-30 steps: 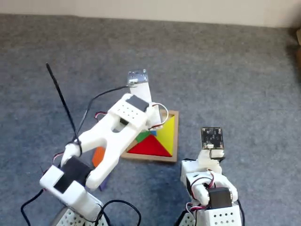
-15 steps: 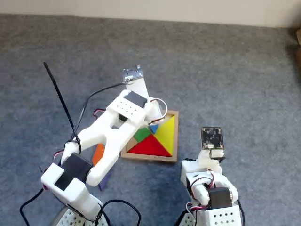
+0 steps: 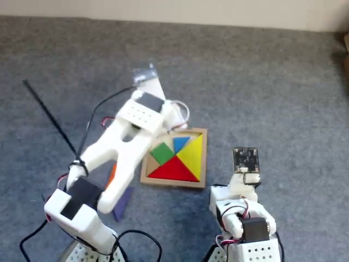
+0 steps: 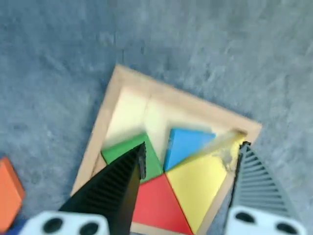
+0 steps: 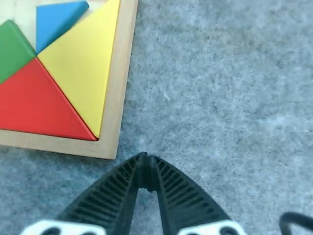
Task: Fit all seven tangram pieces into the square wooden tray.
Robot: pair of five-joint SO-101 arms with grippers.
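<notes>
The square wooden tray lies mid-table and holds a green square, a blue triangle, a large yellow triangle and a large red triangle. Bare wood shows in its far left part. An orange piece and a purple piece lie on the carpet left of the tray, partly under the left arm. My left gripper hangs open and empty above the tray. My right gripper is shut, empty, just off the tray's near right corner.
Grey carpet covers the table all round. A black cable rises from the left arm. The right arm's base sits at the near edge, and open carpet lies right of and beyond the tray.
The left arm has risen a little and moved slightly farther out above the tray, uncovering the green square and the blue triangle lying in it. The right arm has not moved.
</notes>
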